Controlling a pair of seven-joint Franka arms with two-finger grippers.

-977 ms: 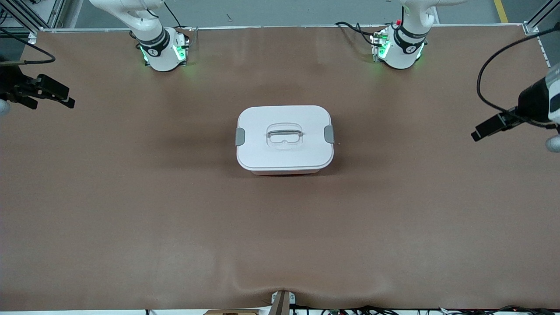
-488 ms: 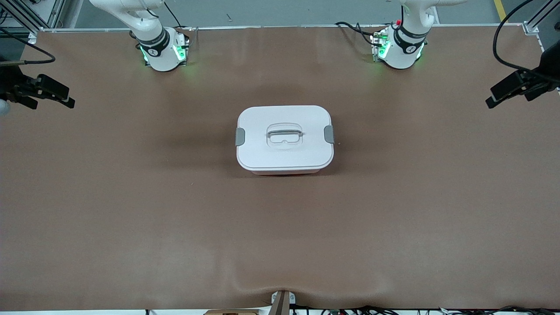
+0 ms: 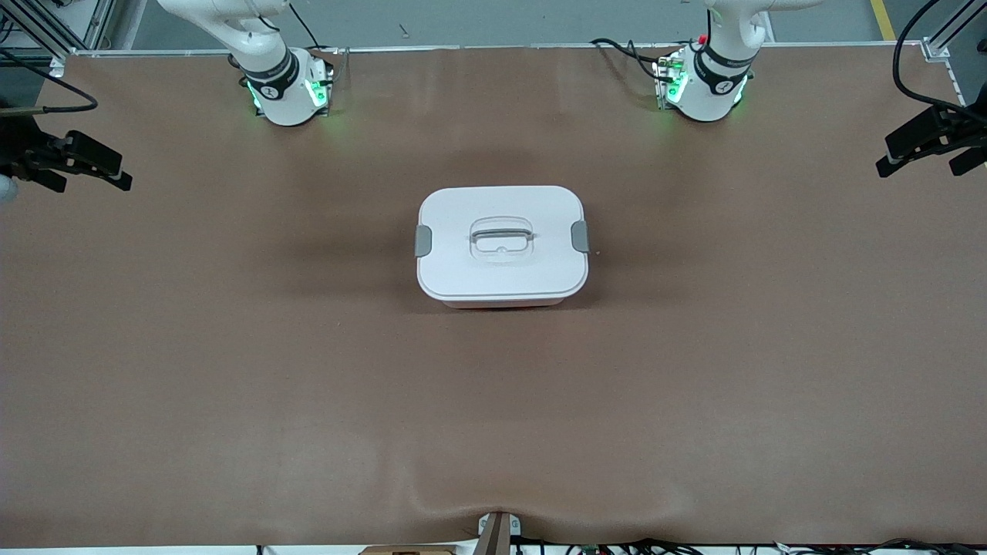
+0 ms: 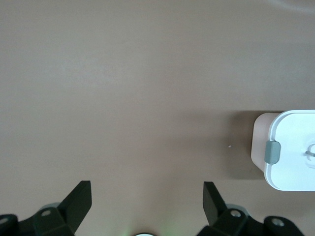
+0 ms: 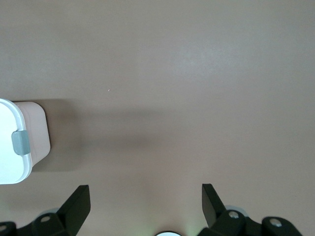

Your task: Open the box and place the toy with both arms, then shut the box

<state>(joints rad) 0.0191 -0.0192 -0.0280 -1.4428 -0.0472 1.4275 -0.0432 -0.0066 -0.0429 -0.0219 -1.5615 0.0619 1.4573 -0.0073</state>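
We take the box [image 3: 502, 244] as landmark. It sits mid-table on the brown mat [image 3: 493, 401], white lid [image 3: 502, 262] on, 1 grey clip [image 3: 423, 240] toward the right arm's end and 1 grey clip [image 3: 580, 236] toward the left arm's end, both seated against the lid. The recessed handle [image 3: 502, 236] lies flat at the lid's centre.

The toy is not in any view; we cannot say where it is.

Right gripper [image 3: 85, 171] hangs well apart from the box, over the mat's edge at its own end, jaws spread and empty. Left gripper [image 3: 929, 142] likewise at the other end, spread and empty; its wrist view shows the left arm's fingers [image 4: 78, 201] with only bare mat between.

Risks as we judge them:
- The box is light; releasing 1 clip alone may skid or tip it.
- Lifting by the handle with a clip latched would hoist the whole tub.
- With no toy located, placement has no target.
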